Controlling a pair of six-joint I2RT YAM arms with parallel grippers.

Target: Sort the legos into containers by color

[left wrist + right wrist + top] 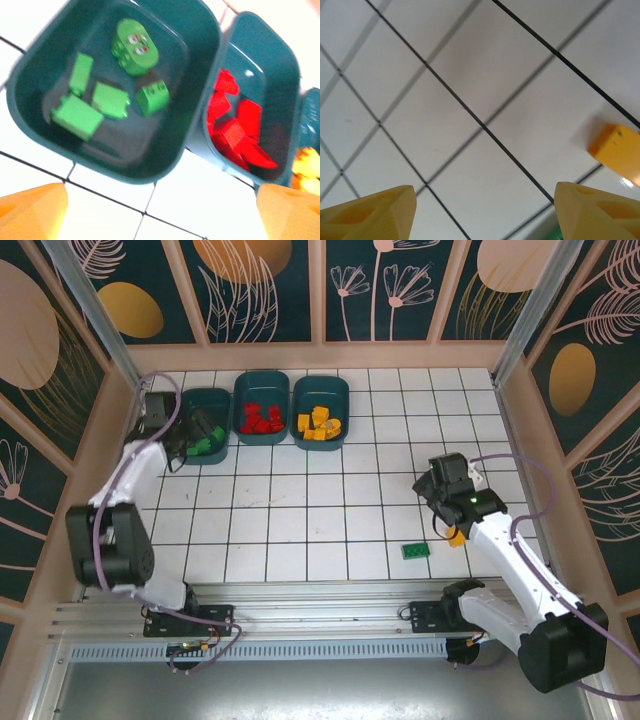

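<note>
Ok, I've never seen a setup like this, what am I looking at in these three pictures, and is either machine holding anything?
Two robot arms are bolted at the near edge of a tiled table. One picture looks down from above; the others come from a camera on each wrist, orange fingertips at the bottom. At the back, three teal bins hold green legos, red legos and yellow legos. The left pincer hangs open over the green bin, holding nothing. The right pincer, also open and empty, hovers near a loose yellow brick and a green brick.
</note>
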